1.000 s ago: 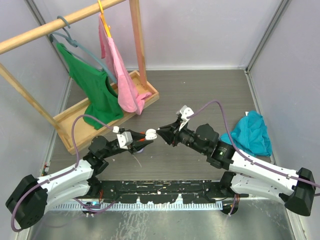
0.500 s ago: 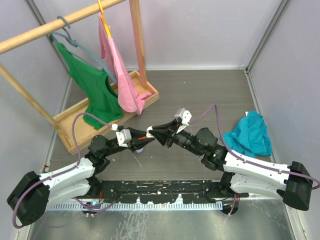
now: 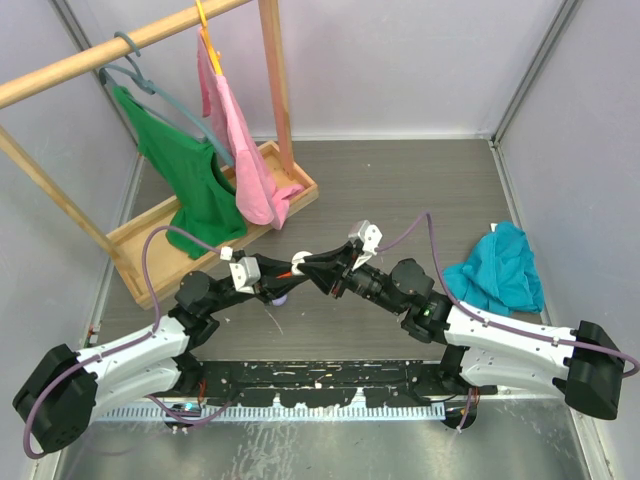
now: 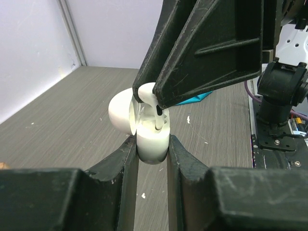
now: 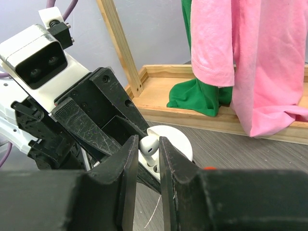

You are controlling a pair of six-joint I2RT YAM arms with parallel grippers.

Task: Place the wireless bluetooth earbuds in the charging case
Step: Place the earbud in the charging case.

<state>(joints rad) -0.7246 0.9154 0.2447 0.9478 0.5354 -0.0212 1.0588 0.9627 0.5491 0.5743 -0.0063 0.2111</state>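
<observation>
Clamps glossy white charging case (image 4: 153, 149) (lid open) in left gripper (image 4: 152, 143). Pinches white plastic earbud (image 5: 149, 144) in right gripper (image 5: 148, 145), stem partly socketed, not yet seated.

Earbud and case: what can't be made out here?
- Left wrist: earbud head, covered by the right fingers; how deep its stem sits in the case.
- Right wrist: case interior, behind those fingers.
- Top view: both, too small and under the fingers.

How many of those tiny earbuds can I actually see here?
1: a white earbud pinched in the right arm's fingers, stem reaching into the open case that the left arm's fingers hold. Others may hide inside it.
</observation>
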